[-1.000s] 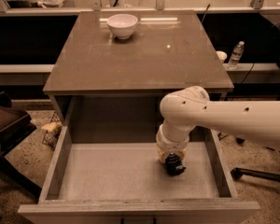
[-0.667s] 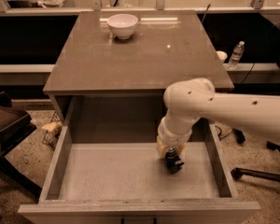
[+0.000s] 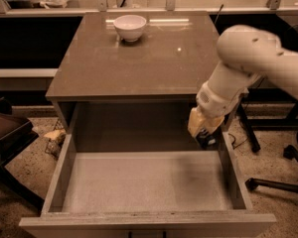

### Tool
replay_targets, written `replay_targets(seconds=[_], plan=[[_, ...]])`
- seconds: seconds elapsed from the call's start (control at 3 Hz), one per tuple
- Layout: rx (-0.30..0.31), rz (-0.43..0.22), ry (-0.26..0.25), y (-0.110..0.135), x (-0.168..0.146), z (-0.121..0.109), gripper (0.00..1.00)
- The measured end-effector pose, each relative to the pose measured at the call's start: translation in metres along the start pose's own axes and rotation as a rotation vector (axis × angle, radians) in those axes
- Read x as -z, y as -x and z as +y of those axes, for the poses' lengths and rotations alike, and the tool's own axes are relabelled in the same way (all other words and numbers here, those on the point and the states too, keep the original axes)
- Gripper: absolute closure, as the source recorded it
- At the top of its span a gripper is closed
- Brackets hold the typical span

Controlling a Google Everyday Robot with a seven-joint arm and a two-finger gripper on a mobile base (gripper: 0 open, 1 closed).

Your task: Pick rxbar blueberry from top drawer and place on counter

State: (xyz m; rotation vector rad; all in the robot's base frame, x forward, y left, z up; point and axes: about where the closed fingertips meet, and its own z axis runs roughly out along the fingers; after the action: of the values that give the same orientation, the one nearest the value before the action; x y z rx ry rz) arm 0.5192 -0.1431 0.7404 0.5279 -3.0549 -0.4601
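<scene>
Up off the floor of the top drawer since a second ago, with the gripper now at centre right of the camera view, just above the drawer's right rear corner. Jaws closed on a dark sliver, seemingly the rxbar blueberry; no bar left on the pale floor below. Looks like pick done; remains to carry up-left onto the worktop, short of the bowl.
</scene>
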Motion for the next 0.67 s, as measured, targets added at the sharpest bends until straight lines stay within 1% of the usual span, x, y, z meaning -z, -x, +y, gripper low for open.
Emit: replay_targets(seconds=[0.33,0.67], plan=[[0.083,-0.025,0.023,0.011,0.065,-0.003,1.0],[0.164,-0.107,-0.002,0.029,0.123,0.008,1.0]])
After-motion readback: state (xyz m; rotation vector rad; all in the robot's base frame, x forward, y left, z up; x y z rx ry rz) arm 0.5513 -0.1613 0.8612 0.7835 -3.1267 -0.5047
